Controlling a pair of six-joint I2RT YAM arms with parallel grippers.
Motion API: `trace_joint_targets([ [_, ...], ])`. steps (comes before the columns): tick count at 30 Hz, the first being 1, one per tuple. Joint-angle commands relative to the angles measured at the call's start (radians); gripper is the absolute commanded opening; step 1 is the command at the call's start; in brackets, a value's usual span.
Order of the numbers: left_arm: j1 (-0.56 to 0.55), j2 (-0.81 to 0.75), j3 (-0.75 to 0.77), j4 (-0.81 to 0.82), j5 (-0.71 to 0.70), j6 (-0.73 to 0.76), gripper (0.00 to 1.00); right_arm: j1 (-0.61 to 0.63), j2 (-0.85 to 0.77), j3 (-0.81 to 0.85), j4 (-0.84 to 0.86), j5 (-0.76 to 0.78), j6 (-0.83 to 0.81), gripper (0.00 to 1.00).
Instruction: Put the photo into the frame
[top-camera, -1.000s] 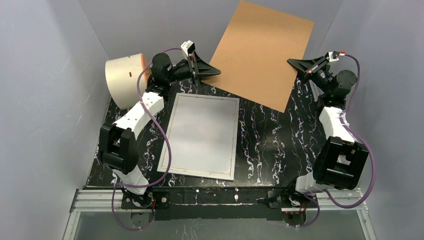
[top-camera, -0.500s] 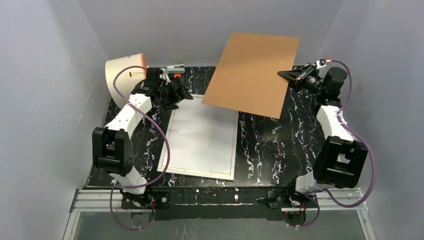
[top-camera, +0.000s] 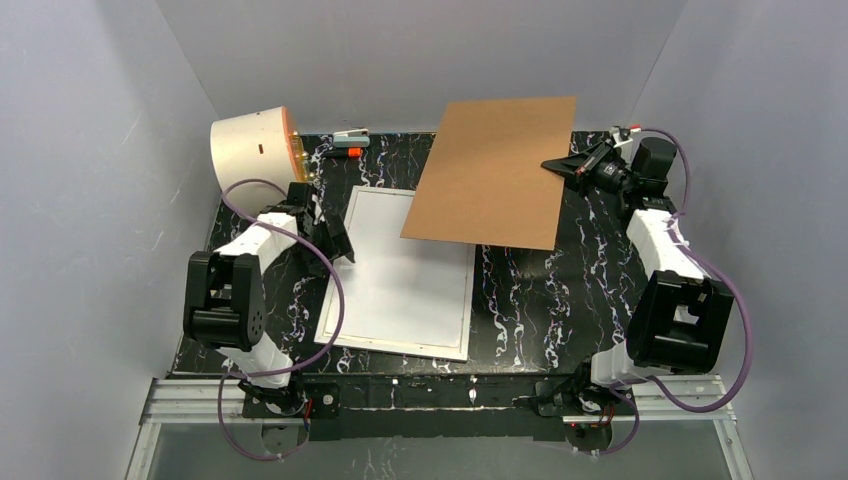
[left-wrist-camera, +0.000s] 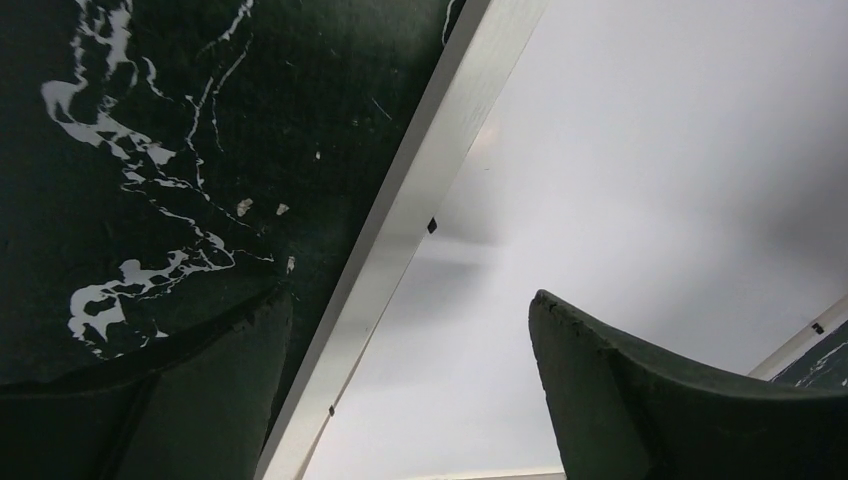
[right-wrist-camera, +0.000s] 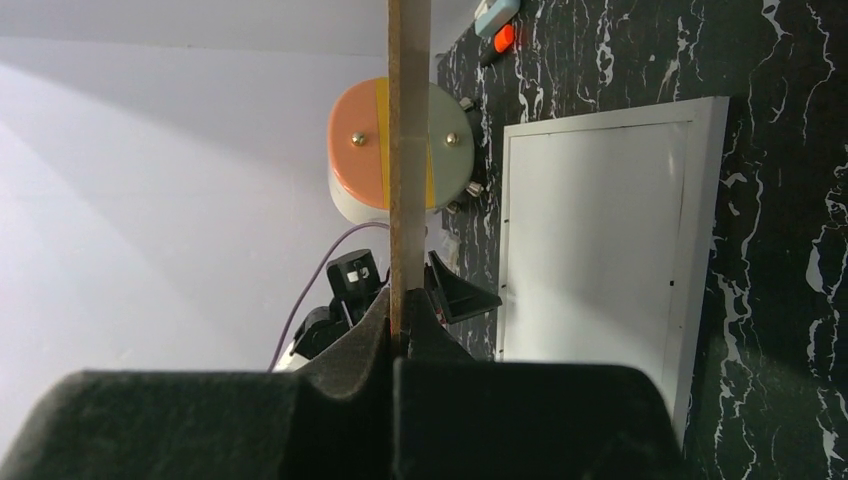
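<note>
You see a table (top-camera: 540, 290) with a black, white-veined, marble-look top and a slight sheen. The frame (top-camera: 405, 285) has a smooth, pale face and satin white edges. The brown board (top-camera: 495, 165) looks like matt cardboard. The left gripper (left-wrist-camera: 405, 300) is dark, matt, grainy plastic.

No words, numbers, brands or signs to read anywhere. Nothing printed on the flat brown cardboard board (top-camera: 495, 165), the big white picture frame (top-camera: 400, 347), the round cream drum with an orange end (top-camera: 250, 150) or the black table top with white streaks (top-camera: 540, 290). Small grey and orange thing (top-camera: 350, 135) at the far edge too tiny to read.
</note>
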Motion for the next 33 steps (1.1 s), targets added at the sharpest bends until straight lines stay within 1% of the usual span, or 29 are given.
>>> trace_joint_targets([
  [1, -0.005, -0.023, -0.039, 0.038, 0.068, 0.005, 0.84, 0.011, -0.003, 0.033, 0.033, -0.058, -0.027, 0.01],
  [3, -0.005, -0.015, -0.048, 0.044, 0.081, -0.003, 0.82, 0.016, 0.009, 0.035, 0.037, -0.103, -0.046, 0.01],
  [5, -0.005, -0.013, -0.057, 0.061, 0.092, -0.019, 0.75, 0.022, 0.018, 0.036, 0.014, -0.145, -0.078, 0.01],
  [7, -0.005, -0.018, -0.066, 0.089, 0.113, -0.043, 0.7, 0.027, 0.009, 0.024, -0.039, -0.141, -0.151, 0.01],
  [11, -0.006, -0.03, -0.106, 0.18, 0.228, -0.118, 0.59, 0.04, -0.001, -0.018, -0.094, -0.15, -0.227, 0.01],
  [14, -0.007, -0.023, -0.131, 0.228, 0.283, -0.167, 0.56, 0.064, 0.005, -0.047, -0.121, -0.156, -0.27, 0.01],
  [20, -0.014, -0.015, -0.169, 0.33, 0.374, -0.235, 0.55, 0.139, 0.018, -0.102, -0.134, -0.147, -0.336, 0.01],
  [23, -0.015, -0.029, -0.22, 0.42, 0.435, -0.289, 0.58, 0.175, 0.019, -0.132, -0.099, -0.121, -0.323, 0.01],
  [27, -0.015, -0.05, -0.242, 0.407, 0.395, -0.281, 0.6, 0.248, 0.033, -0.152, -0.069, -0.076, -0.295, 0.01],
  [31, -0.015, -0.1, -0.234, 0.368, 0.32, -0.256, 0.68, 0.296, 0.026, -0.204, 0.0, -0.008, -0.241, 0.01],
  [33, -0.015, -0.116, -0.225, 0.343, 0.285, -0.244, 0.7, 0.31, 0.022, -0.227, 0.027, 0.027, -0.215, 0.01],
])
